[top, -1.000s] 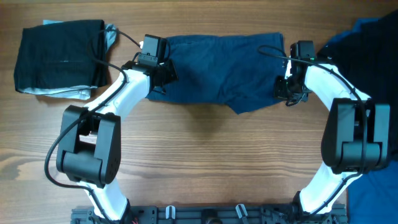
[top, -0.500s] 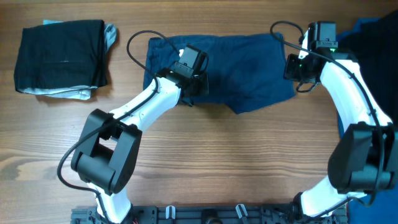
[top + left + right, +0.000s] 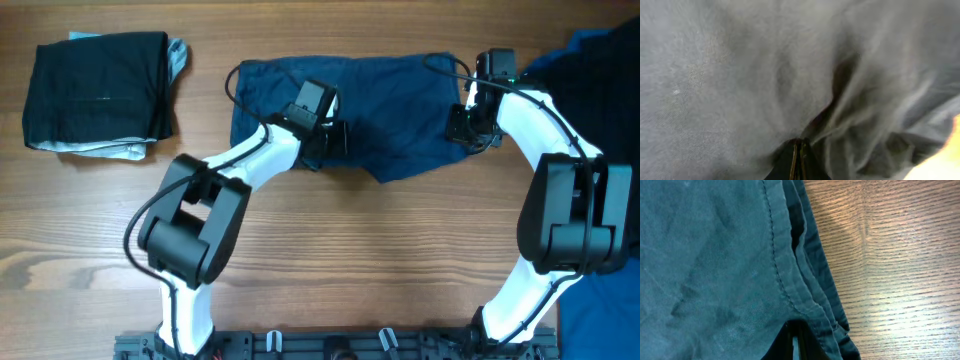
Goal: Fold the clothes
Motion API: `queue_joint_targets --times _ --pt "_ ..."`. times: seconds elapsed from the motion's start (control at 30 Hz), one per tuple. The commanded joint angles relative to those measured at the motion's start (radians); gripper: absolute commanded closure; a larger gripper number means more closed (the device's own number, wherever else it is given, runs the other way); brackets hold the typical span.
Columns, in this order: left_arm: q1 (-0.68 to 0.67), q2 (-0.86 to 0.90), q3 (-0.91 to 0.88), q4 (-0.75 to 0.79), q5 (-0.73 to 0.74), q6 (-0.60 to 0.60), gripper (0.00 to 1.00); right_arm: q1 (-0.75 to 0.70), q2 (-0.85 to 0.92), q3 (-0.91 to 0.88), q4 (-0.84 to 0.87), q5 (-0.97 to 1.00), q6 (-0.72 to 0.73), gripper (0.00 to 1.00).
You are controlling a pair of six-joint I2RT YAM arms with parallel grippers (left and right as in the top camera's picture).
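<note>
Navy shorts lie spread at far-centre of table. L gripper closed, pressing on bunched cloth nr lower edge; R gripper closed at right hem. Open wood in front.

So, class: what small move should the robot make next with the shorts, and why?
Probably lift the left gripper slightly and move it toward the far edge, the right one staying still by the hem; the shorts lie spread flat, the left gripper pressing on their middle, empty.
</note>
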Motion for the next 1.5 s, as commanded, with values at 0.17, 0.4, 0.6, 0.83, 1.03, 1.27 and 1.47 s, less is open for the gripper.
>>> queue_joint_targets --times 0.17,0.4,0.6,0.83,1.03,1.27,1.47 --pt "-0.013 0.045 0.029 -0.005 0.019 -0.009 0.96 -0.001 0.013 0.005 -0.002 0.018 0.011 0.94" --pt "-0.012 -0.161 0.074 -0.014 0.018 -0.01 0.96 -0.001 0.013 0.005 -0.002 0.018 0.011 0.94" --pt "-0.016 -0.115 0.074 0.005 -0.095 -0.01 0.96 -0.001 0.013 0.005 -0.001 0.018 0.011 0.94" --pt "-0.017 0.053 0.074 0.183 -0.099 -0.01 0.96 -0.001 0.013 0.005 -0.002 0.018 0.012 0.94" --pt "-0.016 0.109 0.076 0.206 -0.099 -0.009 0.96 -0.001 0.013 0.005 -0.002 0.018 0.012 0.93" --pt "0.018 0.021 0.147 0.335 -0.171 0.008 0.96 0.0 0.013 0.005 -0.002 0.018 0.011 0.89" --pt "0.025 0.133 0.147 0.508 -0.297 0.08 0.96 0.0 0.013 0.005 -0.002 0.017 0.014 0.89"
